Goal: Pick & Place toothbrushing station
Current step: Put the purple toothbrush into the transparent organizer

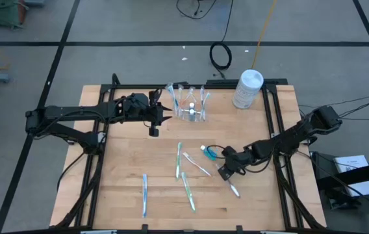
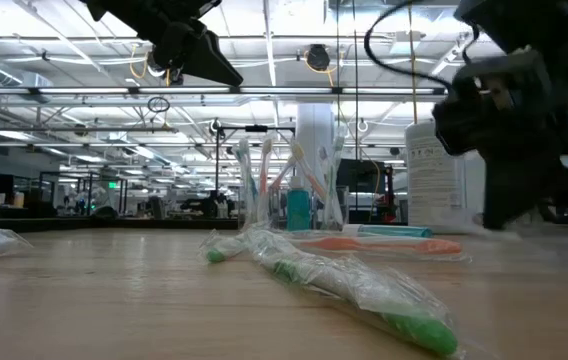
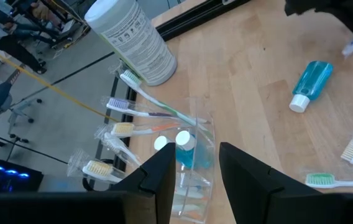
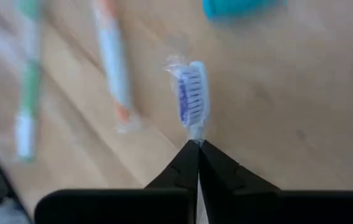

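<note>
A small clear cup (image 1: 190,109) stands at the table's far middle, holding several toothbrushes and a blue tube (image 3: 185,149). My left gripper (image 1: 161,117) hovers open just left of the cup, which shows beyond its fingertips (image 3: 195,177) in the left wrist view. Another blue white-capped tube (image 1: 207,152) lies on the wood. My right gripper (image 1: 227,171) is shut on a wrapped toothbrush with purple bristles (image 4: 192,93), to the right of the table's middle. More wrapped toothbrushes (image 1: 178,160) (image 1: 188,190) (image 1: 144,194) lie flat on the table. My right gripper pinches the toothbrush's neck (image 4: 194,130), just below the bristle head, between its two fingertips. The fingers slant down from the table's right side. The head sticks out past the fingertips, and the handle end (image 1: 235,190) trails toward the near edge. Whether it rests on the wood, I cannot tell.
A white round-lidded canister (image 1: 248,88) stands at the far right corner. In the low view, a green-handled wrapped toothbrush (image 2: 364,290) lies nearest the front edge. Black frame rails (image 1: 277,130) run along the table's sides. Bare wood shows at the near left.
</note>
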Controlling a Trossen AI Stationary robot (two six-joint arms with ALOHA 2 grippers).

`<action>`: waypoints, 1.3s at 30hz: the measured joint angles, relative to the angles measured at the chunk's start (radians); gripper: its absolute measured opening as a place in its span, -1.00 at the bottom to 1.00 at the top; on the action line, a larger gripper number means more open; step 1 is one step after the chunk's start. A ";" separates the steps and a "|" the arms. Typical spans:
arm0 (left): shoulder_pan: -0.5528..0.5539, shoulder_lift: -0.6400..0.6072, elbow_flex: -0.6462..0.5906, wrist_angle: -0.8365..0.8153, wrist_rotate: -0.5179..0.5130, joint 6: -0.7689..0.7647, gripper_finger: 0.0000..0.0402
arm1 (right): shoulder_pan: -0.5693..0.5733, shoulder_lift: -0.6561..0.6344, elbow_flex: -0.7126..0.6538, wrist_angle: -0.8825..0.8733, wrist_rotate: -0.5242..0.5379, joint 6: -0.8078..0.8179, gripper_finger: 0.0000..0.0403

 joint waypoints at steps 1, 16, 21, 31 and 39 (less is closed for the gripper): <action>0.000 0.000 0.000 0.000 0.000 -0.003 -0.37 | -0.008 -0.021 0.000 0.005 0.001 -0.022 -1.00; 0.000 0.000 0.000 -0.049 0.001 -0.033 -0.37 | -0.308 -0.326 0.002 0.139 0.121 -0.661 -1.00; 0.000 0.000 0.000 -0.073 0.001 -0.062 -0.37 | -0.447 -0.341 0.003 0.450 0.224 -1.066 -1.00; 0.000 0.000 0.000 -0.077 0.001 -0.212 -0.37 | -0.613 -0.228 0.005 0.776 0.218 -1.339 -1.00; 0.000 0.014 0.001 -0.051 0.000 -0.248 -0.37 | -0.664 -0.009 0.004 0.974 0.217 -1.300 -1.00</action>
